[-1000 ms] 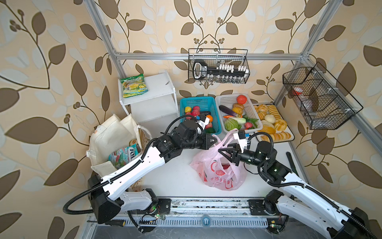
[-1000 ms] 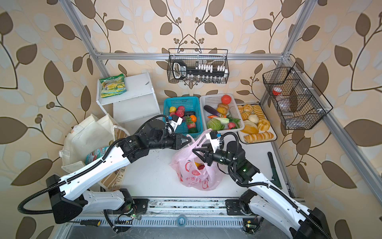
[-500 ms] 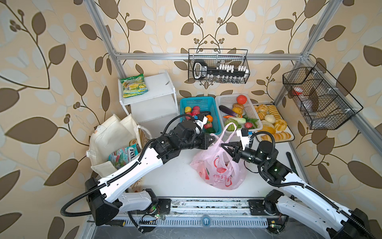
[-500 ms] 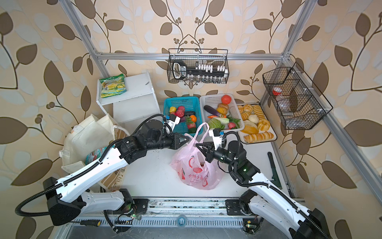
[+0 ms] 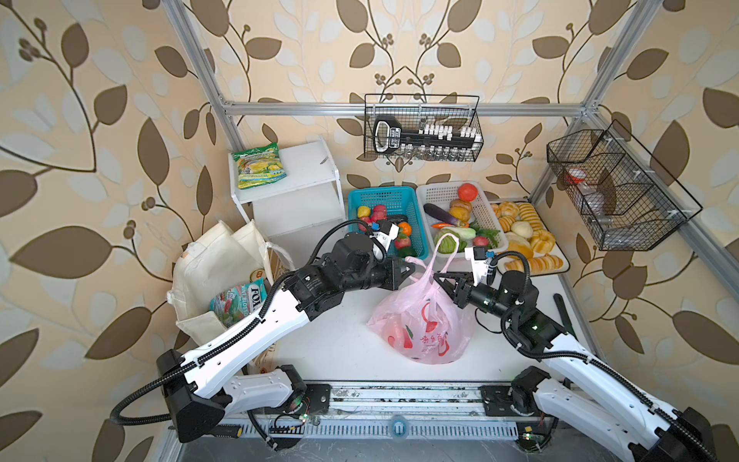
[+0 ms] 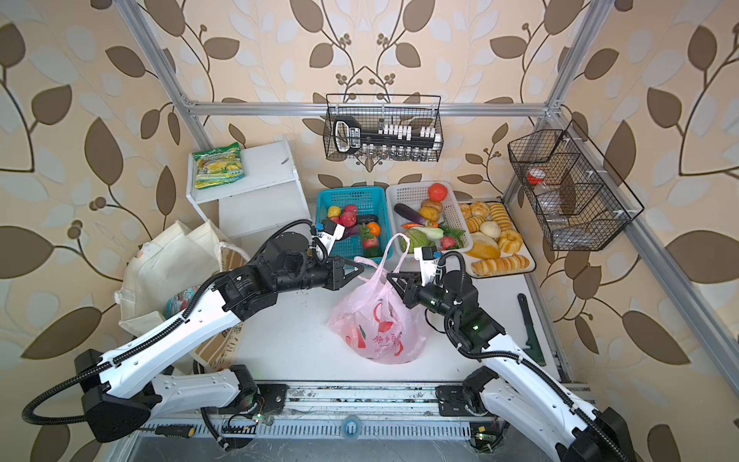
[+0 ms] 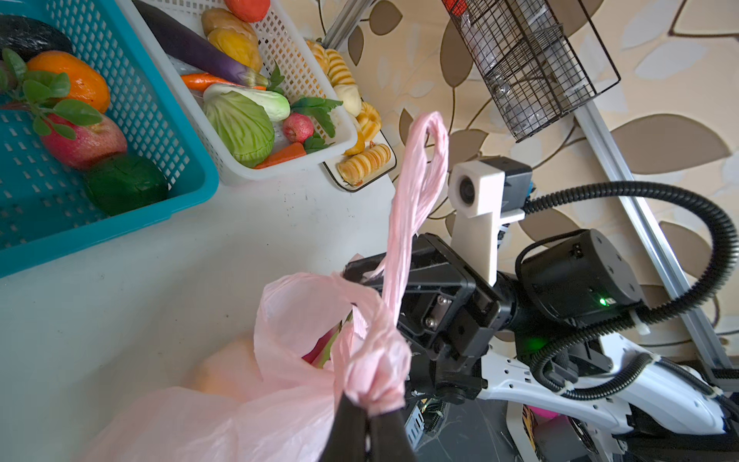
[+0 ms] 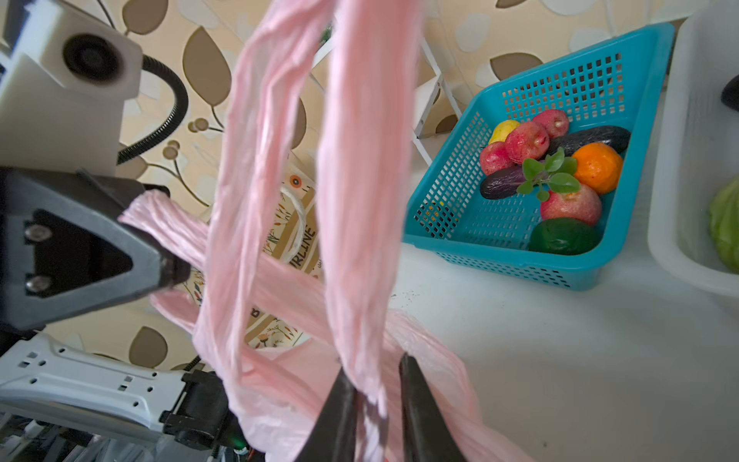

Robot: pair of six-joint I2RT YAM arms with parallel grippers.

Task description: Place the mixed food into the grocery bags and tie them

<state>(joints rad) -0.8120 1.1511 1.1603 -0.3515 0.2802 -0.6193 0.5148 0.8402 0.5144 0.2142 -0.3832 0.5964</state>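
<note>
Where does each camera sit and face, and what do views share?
Top views: overhead, looking down on the table; both arms show.
Left wrist: looks past the left gripper, shut on the pink bag, toward the right gripper.
Right wrist: looks past its own parted jaws at the left gripper.
Shared by all: pink bag, teal basket.

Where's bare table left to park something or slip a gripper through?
Bare table between the left arm, the pink bag and the front rail. The shelf top beside the green-yellow packet. Crowded: teal basket, white basket and bread tray fill the back; the tote takes the left; left gripper and right gripper sit at the bag's handles.
</note>
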